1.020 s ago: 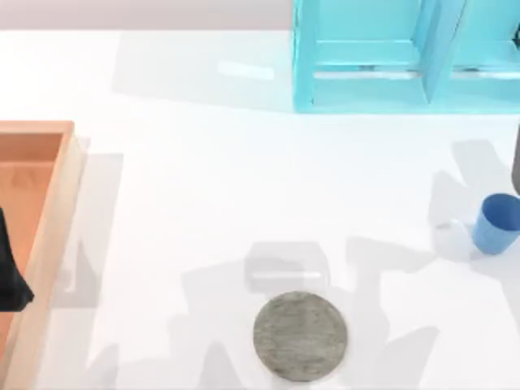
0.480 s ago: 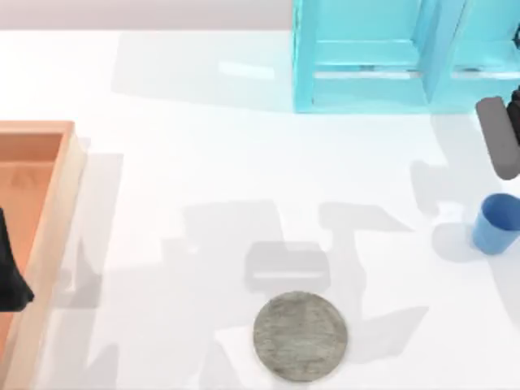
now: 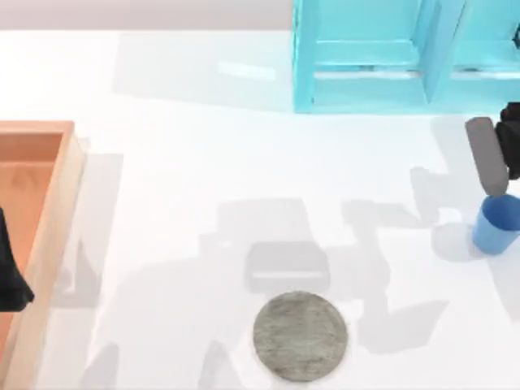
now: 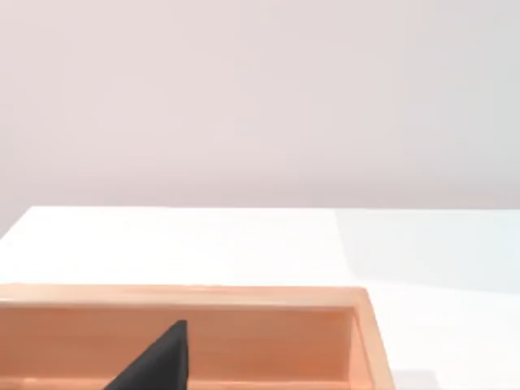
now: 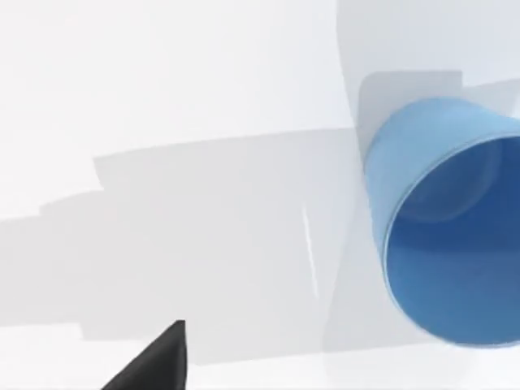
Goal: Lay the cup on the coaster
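At the top view's left edge, the left gripper [image 3: 11,272] sits parked over a wooden tray [image 3: 50,236]. The grey coaster [image 3: 300,336] lies bottom centre on the white desk [image 3: 179,187]. At the right edge, the right gripper [image 3: 497,158] (fingers' state unclear) hangs just above the upright blue cup [image 3: 497,224]; its wrist view looks into the cup's hollow.

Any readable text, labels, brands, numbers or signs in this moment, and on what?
None. The cup, the coaster, the wooden tray, the turquoise shelf and the white table all carry no lettering or marks. The right gripper by the cup and the left gripper over the tray bear none either.
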